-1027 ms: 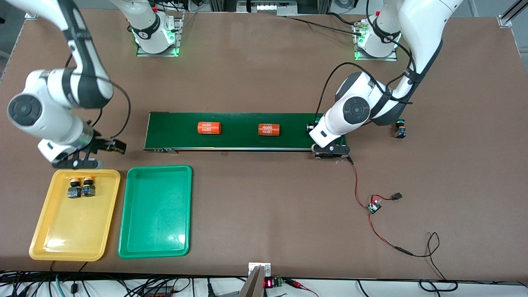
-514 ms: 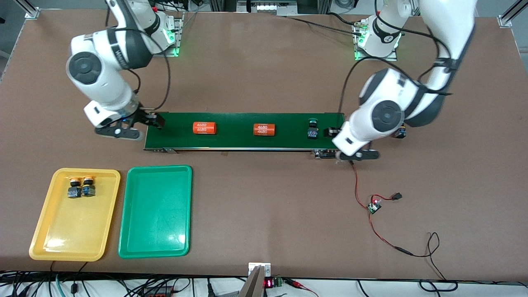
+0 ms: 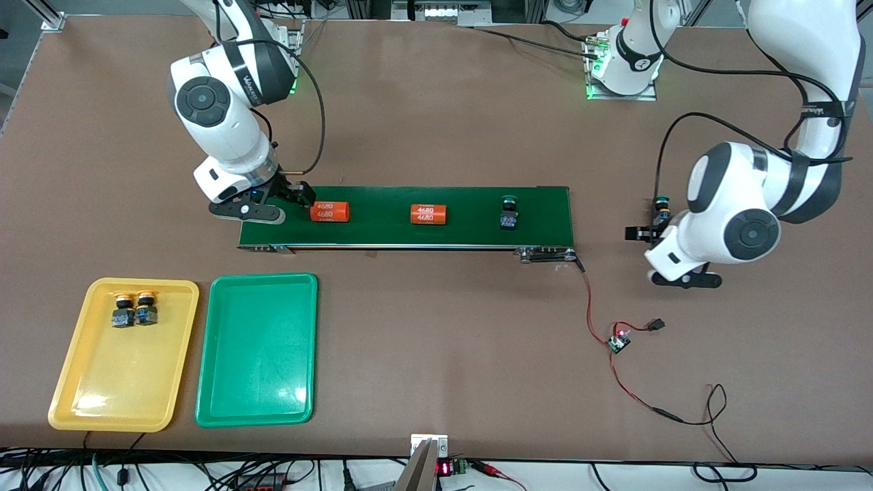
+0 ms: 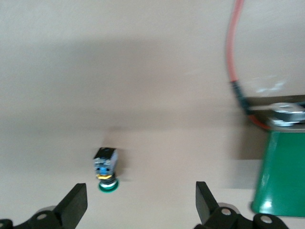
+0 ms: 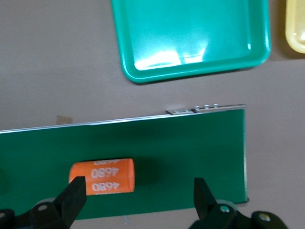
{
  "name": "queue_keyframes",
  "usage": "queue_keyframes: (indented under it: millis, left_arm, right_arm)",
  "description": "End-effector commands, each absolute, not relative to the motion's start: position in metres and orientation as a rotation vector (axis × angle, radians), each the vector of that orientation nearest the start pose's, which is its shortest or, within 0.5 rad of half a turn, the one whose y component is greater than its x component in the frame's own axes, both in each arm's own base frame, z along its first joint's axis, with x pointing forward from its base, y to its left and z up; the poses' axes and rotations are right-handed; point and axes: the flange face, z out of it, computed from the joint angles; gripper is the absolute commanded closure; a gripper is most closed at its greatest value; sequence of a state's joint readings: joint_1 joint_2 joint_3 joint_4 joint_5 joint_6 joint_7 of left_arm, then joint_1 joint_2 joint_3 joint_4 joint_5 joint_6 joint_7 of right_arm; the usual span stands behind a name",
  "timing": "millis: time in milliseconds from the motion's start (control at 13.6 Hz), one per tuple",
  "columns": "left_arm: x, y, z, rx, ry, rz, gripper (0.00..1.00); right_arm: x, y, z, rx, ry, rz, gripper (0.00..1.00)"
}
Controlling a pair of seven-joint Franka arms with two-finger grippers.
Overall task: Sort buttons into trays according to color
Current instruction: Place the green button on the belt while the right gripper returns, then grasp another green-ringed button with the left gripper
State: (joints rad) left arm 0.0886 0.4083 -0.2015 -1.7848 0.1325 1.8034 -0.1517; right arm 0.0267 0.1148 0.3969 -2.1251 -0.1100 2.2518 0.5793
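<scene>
Two yellow-capped buttons [image 3: 134, 307] stand in the yellow tray [image 3: 102, 395]. The green tray [image 3: 256, 382] beside it holds nothing. One green-capped button [image 3: 508, 213] rides on the dark-green belt [image 3: 470, 225]. Another green-capped button [image 3: 660, 209] [image 4: 106, 168] lies on the bare table past the belt's end at the left arm's end. My left gripper [image 3: 644, 236] [image 4: 140, 210] hangs open just short of it, nothing between its fingers. My right gripper [image 3: 283, 203] [image 5: 138, 200] hangs open over the belt's end at the right arm's end, beside an orange cylinder [image 3: 329, 212] [image 5: 102, 176].
A second orange "4680" cylinder [image 3: 428, 214] lies mid-belt. A red-and-black cable [image 3: 593, 314] runs from the belt's motor end to a small circuit board [image 3: 619, 341] on the table. The green tray [image 5: 190, 38] and a yellow tray corner [image 5: 296, 28] show in the right wrist view.
My left gripper opened, left a green button on the belt and swung out to the table button. My right arm moved from the yellow tray to the belt's end. Both cylinders drifted toward it.
</scene>
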Motion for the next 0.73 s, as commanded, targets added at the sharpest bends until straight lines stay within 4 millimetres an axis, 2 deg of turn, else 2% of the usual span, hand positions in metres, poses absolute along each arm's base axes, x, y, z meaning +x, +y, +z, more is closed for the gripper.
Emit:
queue_keyframes:
  millis: [0, 73, 220, 514, 660]
  left_arm:
    - [0.581, -0.016, 0.284, -2.939, 0.068, 0.635, 0.0]
    - [0.573, 0.001, 0.276, -2.943, 0.053, 0.635, 0.0]
    - [0.55, 0.019, 0.248, -2.975, 0.092, 0.549, 0.0]
    - [0.513, 0.035, 0.199, -3.033, 0.189, 0.346, 0.0]
    - [0.5, 0.037, 0.186, -3.042, 0.197, 0.316, 0.0]
  right_arm:
    - [0.511, 0.239, 0.356, -3.135, 0.142, -0.079, 0.0]
    - [0.51, 0.243, 0.355, -3.132, 0.147, -0.078, 0.0]
    - [0.51, 0.248, 0.35, -3.125, 0.166, -0.075, 0.0]
    - [0.506, 0.254, 0.348, -3.127, 0.156, -0.06, 0.0]
    - [0.504, 0.254, 0.348, -3.132, 0.153, -0.047, 0.0]
